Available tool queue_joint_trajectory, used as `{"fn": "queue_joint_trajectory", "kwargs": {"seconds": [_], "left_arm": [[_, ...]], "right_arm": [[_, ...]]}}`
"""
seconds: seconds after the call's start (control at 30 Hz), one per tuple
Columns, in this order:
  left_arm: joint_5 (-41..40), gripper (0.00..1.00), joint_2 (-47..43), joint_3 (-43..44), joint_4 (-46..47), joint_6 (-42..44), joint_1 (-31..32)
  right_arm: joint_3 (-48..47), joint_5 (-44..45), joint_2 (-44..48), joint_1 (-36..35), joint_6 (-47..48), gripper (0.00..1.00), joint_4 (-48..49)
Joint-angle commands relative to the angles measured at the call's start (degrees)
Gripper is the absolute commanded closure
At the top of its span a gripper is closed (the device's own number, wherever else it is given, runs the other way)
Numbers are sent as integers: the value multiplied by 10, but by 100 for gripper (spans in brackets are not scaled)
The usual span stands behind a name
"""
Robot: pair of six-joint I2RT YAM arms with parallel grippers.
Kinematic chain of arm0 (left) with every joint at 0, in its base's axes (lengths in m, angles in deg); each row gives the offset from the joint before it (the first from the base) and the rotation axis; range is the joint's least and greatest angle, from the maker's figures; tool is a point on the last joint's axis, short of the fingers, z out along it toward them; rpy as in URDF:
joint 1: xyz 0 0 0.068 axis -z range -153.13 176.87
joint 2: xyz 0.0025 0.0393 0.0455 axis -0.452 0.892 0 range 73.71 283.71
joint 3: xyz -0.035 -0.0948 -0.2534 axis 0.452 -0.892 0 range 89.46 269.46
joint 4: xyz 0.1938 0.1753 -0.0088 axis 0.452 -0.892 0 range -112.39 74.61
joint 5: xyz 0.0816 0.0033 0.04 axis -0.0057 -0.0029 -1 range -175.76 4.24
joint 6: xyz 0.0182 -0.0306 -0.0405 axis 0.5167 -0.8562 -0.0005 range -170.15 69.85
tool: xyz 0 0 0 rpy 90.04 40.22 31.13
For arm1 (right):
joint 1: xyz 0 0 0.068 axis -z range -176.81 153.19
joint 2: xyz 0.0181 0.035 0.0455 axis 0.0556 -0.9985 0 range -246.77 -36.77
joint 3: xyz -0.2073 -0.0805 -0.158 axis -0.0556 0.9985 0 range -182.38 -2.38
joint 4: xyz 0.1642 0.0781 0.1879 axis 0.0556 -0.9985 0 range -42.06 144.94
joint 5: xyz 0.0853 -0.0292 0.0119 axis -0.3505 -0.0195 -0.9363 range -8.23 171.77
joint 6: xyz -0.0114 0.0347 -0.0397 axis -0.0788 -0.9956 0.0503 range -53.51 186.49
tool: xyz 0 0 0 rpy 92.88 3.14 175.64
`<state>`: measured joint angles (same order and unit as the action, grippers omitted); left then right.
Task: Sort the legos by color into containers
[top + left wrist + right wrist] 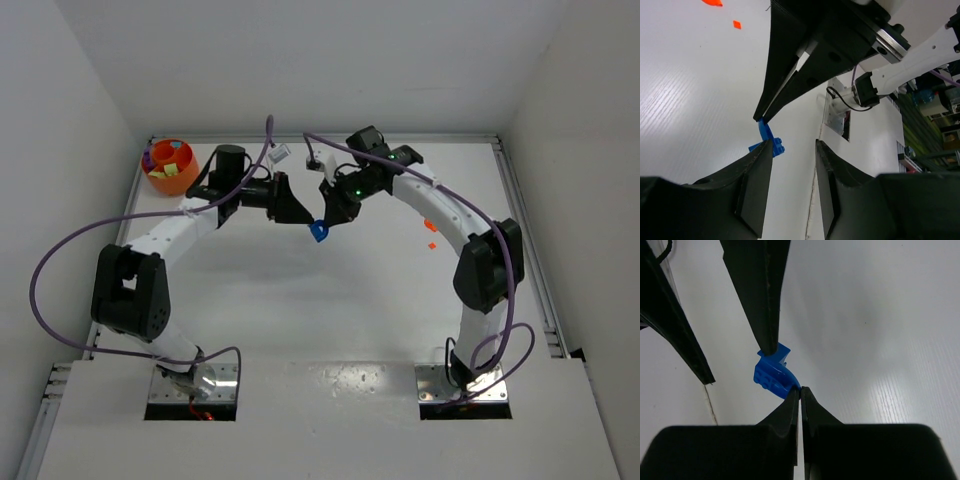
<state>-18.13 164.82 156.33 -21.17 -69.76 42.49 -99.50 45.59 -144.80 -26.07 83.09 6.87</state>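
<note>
A small blue lego (318, 232) hangs over the middle of the table, pinched by one thin edge in my right gripper (323, 222). In the right wrist view the shut tips (800, 389) meet the lego (772, 374) at its curved end. My left gripper (793, 145) is open, and its left fingertip (767, 147) sits right against the lego (768, 138). The right gripper's shut tips (760, 119) touch the lego's top. The orange bowl (160, 183) stands at the far left corner with yellow-green, purple and orange legos inside.
Two small orange legos (431, 229) lie on the table under the right arm; they also show in the left wrist view (737, 24). White walls close the table at the left, back and right. Purple cables loop from both arms.
</note>
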Motion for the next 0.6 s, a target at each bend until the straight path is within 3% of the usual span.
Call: {"fn": "queue_joint_trajectory", "kwargs": {"seconds": [0.0, 0.57], "left_arm": [[7, 55, 9, -5, 23, -4, 6], [-36, 55, 9, -26, 12, 14, 6]], "right_arm": [[-28, 1, 16, -13, 14, 100, 3], [-33, 11, 26, -29, 14, 100, -3]]}}
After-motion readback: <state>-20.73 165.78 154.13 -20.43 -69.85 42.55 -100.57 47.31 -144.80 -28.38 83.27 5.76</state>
